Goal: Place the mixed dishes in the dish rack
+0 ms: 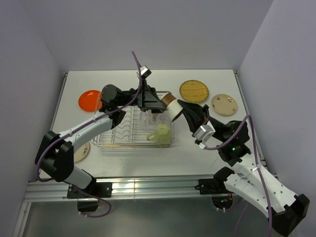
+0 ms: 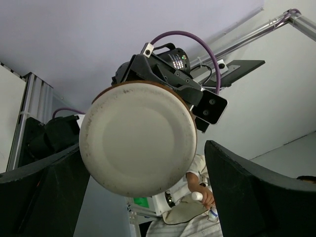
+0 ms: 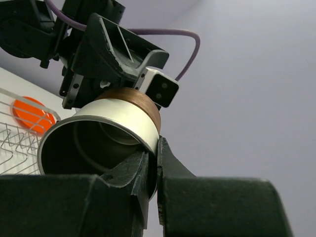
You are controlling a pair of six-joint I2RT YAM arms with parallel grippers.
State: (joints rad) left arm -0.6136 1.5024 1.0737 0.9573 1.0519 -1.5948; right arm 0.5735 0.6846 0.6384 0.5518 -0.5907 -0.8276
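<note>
The right jaws are clamping the cup (image 3: pixel 123 116) by its rim; the left jaws are gaping wide, flanking its base.

readable text: none | motor label (image 2: pixel 174 58): too small to read

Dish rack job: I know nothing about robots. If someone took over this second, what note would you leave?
Right tool: shut on the rim of the brown-banded cup, held in the air by the far right corner of the dish rack.
Left tool: open, fingers either side of the cup's base.
Done: pale green mug in the rack.
Left: the cup, orange plate, yellow plate, tan plate; the plates lie on the table.
</note>
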